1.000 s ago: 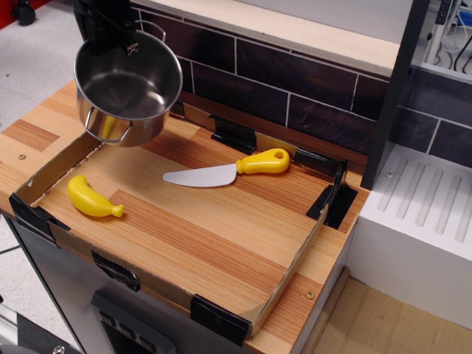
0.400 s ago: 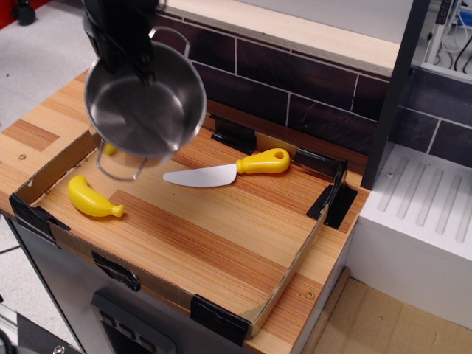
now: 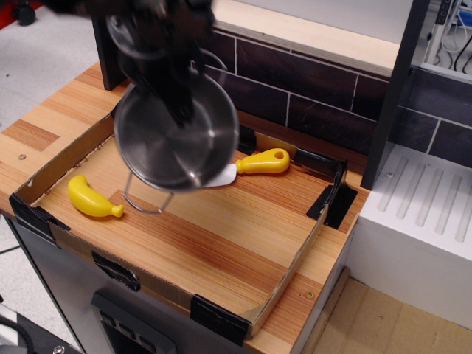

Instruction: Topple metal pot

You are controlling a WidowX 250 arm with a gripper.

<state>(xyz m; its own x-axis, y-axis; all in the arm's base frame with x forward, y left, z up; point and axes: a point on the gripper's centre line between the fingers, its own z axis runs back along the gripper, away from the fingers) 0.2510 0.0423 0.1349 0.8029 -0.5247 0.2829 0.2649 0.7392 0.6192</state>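
The shiny metal pot point(image 3: 173, 144) hangs in the air over the middle-left of the wooden tray, tilted so its open mouth faces the camera. One wire loop handle point(image 3: 145, 200) dangles below it. My black gripper point(image 3: 179, 110) reaches down from the top of the frame, blurred, and is shut on the pot's upper rim. The pot hides most of the knife's blade.
A yellow toy banana point(image 3: 91, 198) lies at the tray's left. A knife with a yellow handle point(image 3: 263, 161) lies behind the pot. The tray has low cardboard walls point(image 3: 291, 267) with black corner clips. A dark tiled wall point(image 3: 310, 96) stands behind, a white drainer point(image 3: 424, 214) at right.
The gripper has carried the pot right and toward the tray's middle, tilting it further so its mouth faces the camera more. It now covers the knife blade.
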